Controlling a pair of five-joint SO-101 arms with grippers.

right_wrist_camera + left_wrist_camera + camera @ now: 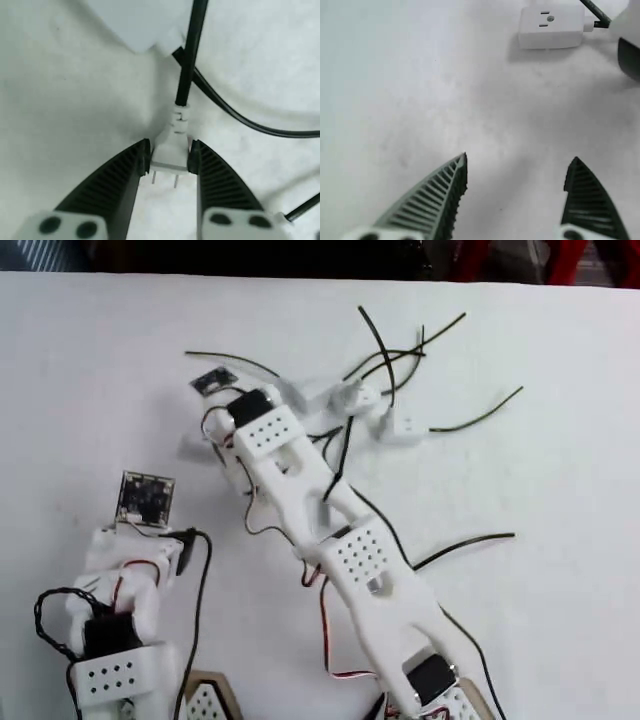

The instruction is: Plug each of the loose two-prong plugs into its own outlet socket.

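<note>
Clamped in the right gripper (169, 146), one two-prong plug (170, 156) shows bare prongs (153, 177) just above the table (60, 90), while the left gripper (519, 157) gapes empty, an outlet socket (551, 26) lying farther off, so seemingly nothing is plugged yet.

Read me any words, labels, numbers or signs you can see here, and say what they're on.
No readable text.
Outlet socket: slots only, no print.
Plug in the right gripper: no marking.
Circuit board on an arm: any print too small to read.
</note>
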